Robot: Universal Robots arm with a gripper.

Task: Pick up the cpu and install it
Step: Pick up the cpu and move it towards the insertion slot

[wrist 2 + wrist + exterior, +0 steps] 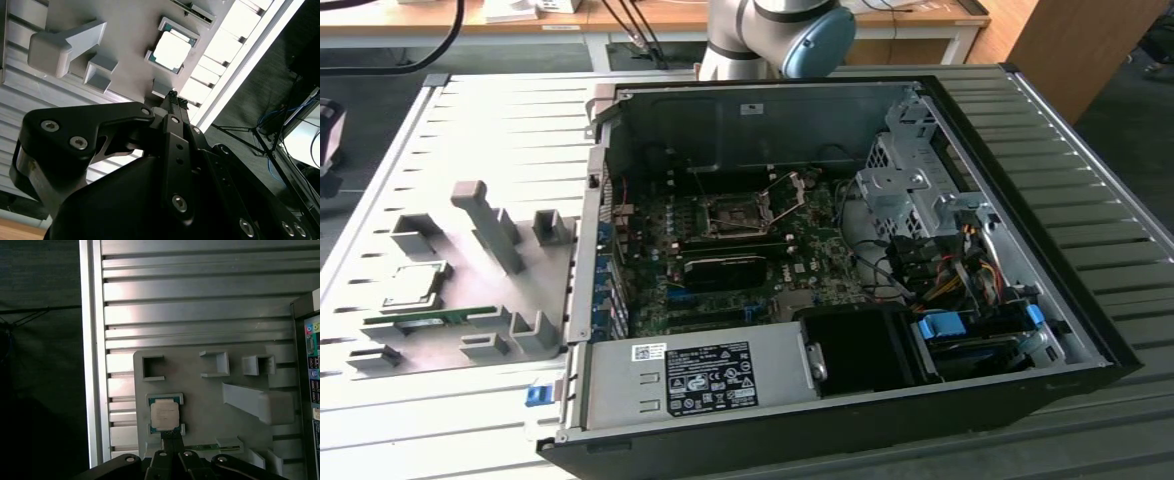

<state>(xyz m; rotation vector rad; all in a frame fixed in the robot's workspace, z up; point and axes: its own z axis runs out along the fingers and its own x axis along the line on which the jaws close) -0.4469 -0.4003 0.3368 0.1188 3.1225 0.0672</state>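
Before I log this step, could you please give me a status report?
Pincer shut, empty, close by cpu. Cpu lies in its nest on grey tray. Nothing between them.

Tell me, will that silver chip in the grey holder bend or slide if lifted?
The cpu looks flat and metal-topped, so probably stiff and light. Its smooth top may be slippery. Corner tabs on the grey holder likely stop sideways sliding.

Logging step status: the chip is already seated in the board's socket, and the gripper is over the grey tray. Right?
No. The chip lies in its holder on the grey tray, outside the computer case, not in the socket; the first wrist view shows it right by the gripper. The gripper is over the grey tray, as said.
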